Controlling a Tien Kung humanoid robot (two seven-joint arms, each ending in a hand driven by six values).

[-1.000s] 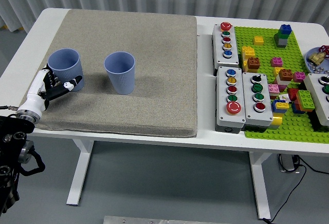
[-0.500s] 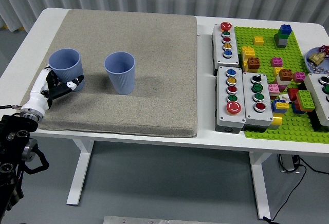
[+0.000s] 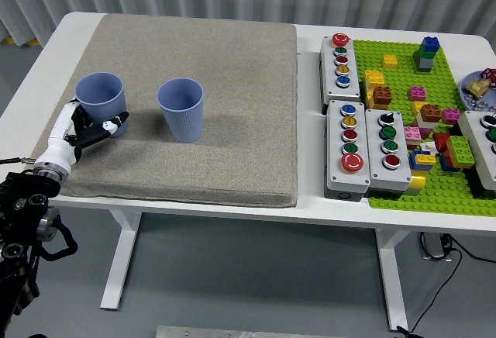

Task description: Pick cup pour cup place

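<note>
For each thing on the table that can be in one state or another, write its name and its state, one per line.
Left cup: upright, open end up, left hand around its base.
Right cup: upright, open end up, standing free on the mat.
Left hand: fingers curled around the left cup.
Right hand: not in view.
Red button on the near control box: not being pressed.

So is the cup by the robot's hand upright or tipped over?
Upright: the left cup stands on the grey mat, its open mouth facing up, left hand at its base.

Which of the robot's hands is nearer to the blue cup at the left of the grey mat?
Left. The left hand is wrapped around the base of the left blue cup; the right hand is not in view.
</note>
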